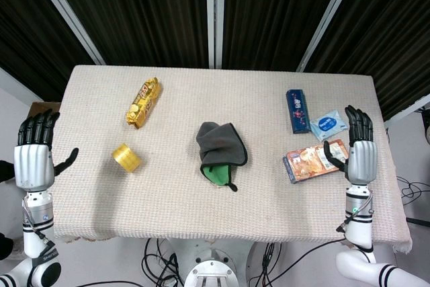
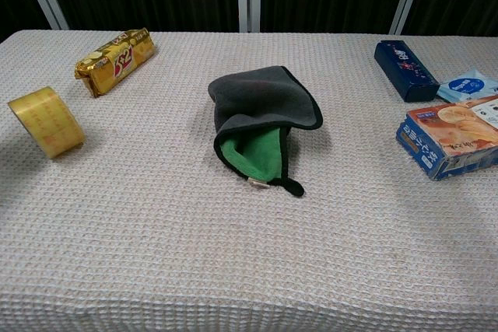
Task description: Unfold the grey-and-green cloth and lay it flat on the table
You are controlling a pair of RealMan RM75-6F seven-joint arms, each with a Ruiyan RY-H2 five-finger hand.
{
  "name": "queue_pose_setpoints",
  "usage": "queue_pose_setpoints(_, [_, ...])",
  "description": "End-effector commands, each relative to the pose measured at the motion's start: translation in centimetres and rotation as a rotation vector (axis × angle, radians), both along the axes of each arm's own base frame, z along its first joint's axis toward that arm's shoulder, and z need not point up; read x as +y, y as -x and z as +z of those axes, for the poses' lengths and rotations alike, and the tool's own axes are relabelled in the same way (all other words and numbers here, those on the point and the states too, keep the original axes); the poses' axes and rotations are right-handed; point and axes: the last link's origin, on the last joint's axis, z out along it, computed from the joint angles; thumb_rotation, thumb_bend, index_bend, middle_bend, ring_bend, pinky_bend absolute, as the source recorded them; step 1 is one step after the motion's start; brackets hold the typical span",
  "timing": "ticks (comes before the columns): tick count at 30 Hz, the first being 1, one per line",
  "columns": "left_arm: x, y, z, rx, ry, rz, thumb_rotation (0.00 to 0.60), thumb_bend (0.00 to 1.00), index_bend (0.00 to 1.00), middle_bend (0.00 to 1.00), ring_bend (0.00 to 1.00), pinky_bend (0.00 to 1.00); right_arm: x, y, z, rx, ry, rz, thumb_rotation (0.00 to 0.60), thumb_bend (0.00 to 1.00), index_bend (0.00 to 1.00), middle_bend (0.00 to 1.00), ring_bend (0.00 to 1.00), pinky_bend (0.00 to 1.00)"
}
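The grey-and-green cloth (image 1: 220,152) (image 2: 265,124) lies folded near the middle of the table, grey side up, with its green lining showing at the near edge. My left hand (image 1: 35,151) hovers at the table's left edge, fingers apart and holding nothing. My right hand (image 1: 358,147) is raised at the right edge beside the orange box, fingers extended and empty. Both hands are far from the cloth. Neither hand shows in the chest view.
A gold snack packet (image 1: 143,102) (image 2: 115,60) and a yellow tape roll (image 1: 126,158) (image 2: 47,120) lie left of the cloth. To the right are a dark blue box (image 1: 296,109) (image 2: 405,69), a wipes pack (image 1: 328,124) (image 2: 468,85) and an orange box (image 1: 314,160) (image 2: 455,137).
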Motion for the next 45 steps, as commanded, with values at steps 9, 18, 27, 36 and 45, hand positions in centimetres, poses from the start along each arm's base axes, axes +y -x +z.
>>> queue_pose_setpoints(9, [0.0, -0.1, -0.1, -0.005, 0.011, -0.007, 0.6, 0.15, 0.16, 0.12, 0.12, 0.14, 0.2, 0.0, 0.2, 0.008, -0.014, 0.003, 0.6, 0.28, 0.0, 0.06, 0.0, 0.0])
queue_pose_setpoints(18, [-0.2, -0.1, -0.3, -0.002, 0.054, -0.013, 0.6, 0.15, 0.16, 0.12, 0.12, 0.14, -0.2, -1.3, -1.2, 0.145, -0.344, 0.133, 0.6, 0.25, 0.01, 0.11, 0.0, 0.0])
queue_pose_setpoints(27, [-0.8, 0.3, -0.7, -0.015, 0.112, 0.009, 0.6, 0.15, 0.17, 0.12, 0.12, 0.14, -2.1, -5.1, -7.2, 0.418, -0.568, 0.296, 0.6, 0.0, 0.26, 0.08, 0.0, 0.0])
queue_pose_setpoints(36, [-1.4, 1.0, -0.7, -0.039, 0.125, 0.029, 0.6, 0.15, 0.17, 0.12, 0.12, 0.14, -2.5, -7.0, -12.1, 0.445, -0.56, 0.374, 0.6, 0.1, 0.35, 0.08, 0.0, 0.0])
queue_pose_setpoints(45, [-1.7, 1.3, -0.5, -0.047, 0.117, 0.028, 0.6, 0.15, 0.17, 0.12, 0.12, 0.14, -3.9, -8.6, -14.2, 0.46, -0.479, 0.408, 0.6, 0.23, 0.43, 0.14, 0.0, 0.0])
